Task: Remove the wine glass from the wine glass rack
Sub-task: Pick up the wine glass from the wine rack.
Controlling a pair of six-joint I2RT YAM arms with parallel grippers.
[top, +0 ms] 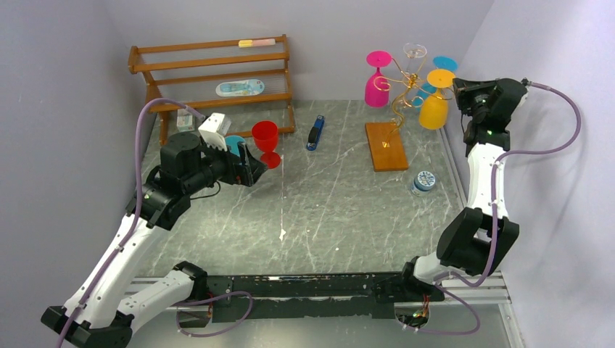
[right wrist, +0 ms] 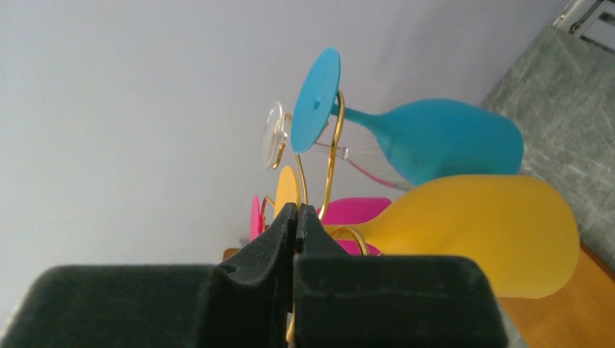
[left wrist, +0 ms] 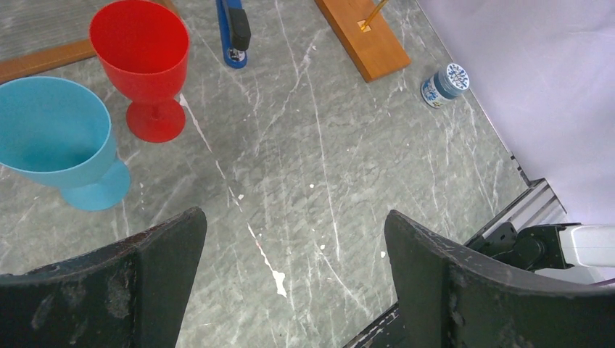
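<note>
The wine glass rack (top: 386, 145) stands at the back right of the surface (top: 326, 210). Its gold wire arms carry four upside-down glasses: a magenta wine glass (top: 376, 80), a clear wine glass (top: 414, 52), a blue wine glass (right wrist: 435, 138) and a yellow wine glass (top: 434, 109). The right gripper (top: 458, 90) is raised level with the rack's top, just beside the yellow one. In the wrist view its fingers are nearly closed, directly in front of that glass's stem. Whether they touch the glass or the wire cannot be told.

The left gripper (left wrist: 295, 221) is spread wide and holds nothing. It hangs over the surface near a red glass (left wrist: 141, 65) and a light-blue glass (left wrist: 58, 138), both upright side by side.

A wooden shelf (top: 210, 65) at the back left holds a pale oval packet (top: 240, 88).
</note>
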